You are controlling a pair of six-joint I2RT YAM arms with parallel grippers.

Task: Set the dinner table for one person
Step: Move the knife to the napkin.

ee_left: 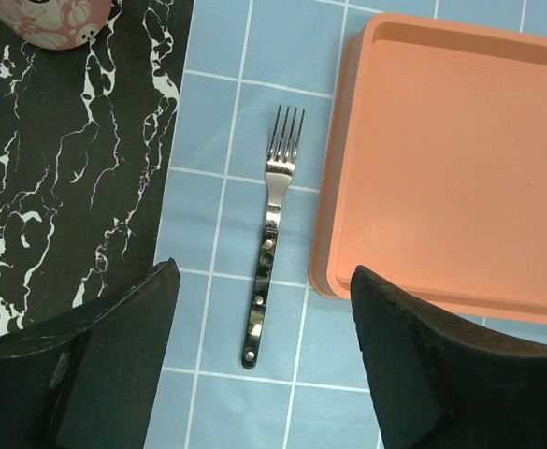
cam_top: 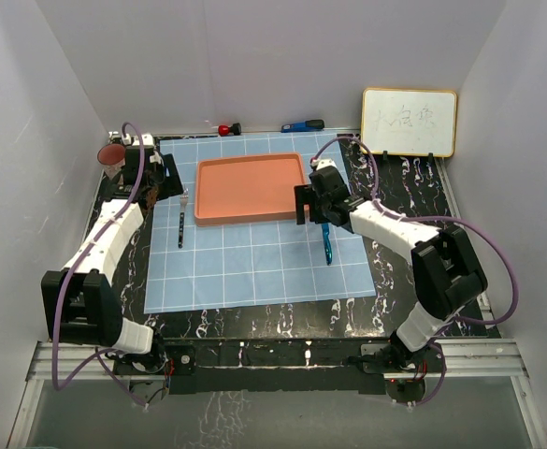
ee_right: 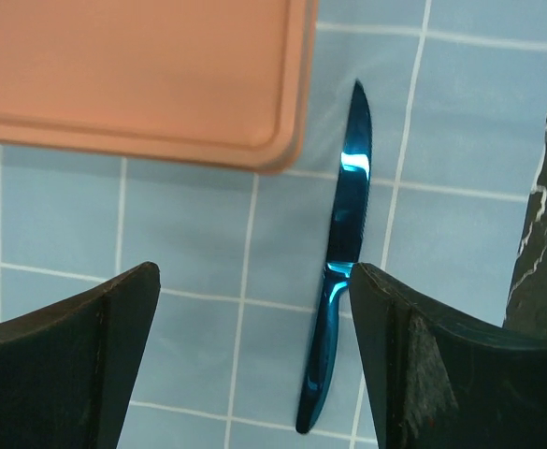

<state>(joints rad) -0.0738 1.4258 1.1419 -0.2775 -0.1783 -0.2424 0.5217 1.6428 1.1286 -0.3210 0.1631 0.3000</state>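
Observation:
The black marble dinner table (cam_top: 404,271) carries a light-blue gridded cloth (cam_top: 254,267) with an orange tray (cam_top: 250,187) on it. A fork (cam_top: 181,223) with a dark handle lies on the cloth left of the tray; it also shows in the left wrist view (ee_left: 268,234). My left gripper (ee_left: 264,374) is open and empty above the fork's handle end. A blue knife (cam_top: 326,243) lies on the cloth right of the tray, blade pointing away (ee_right: 343,253). My right gripper (ee_right: 254,355) is open and empty, its fingers over either side of the knife's handle.
A pink cup (ee_left: 53,19) stands on the table at the far left, by the left arm (cam_top: 111,152). A whiteboard (cam_top: 410,122) leans at the back right. A red-tipped tool (cam_top: 226,129) and a blue-handled tool (cam_top: 303,125) lie along the back edge.

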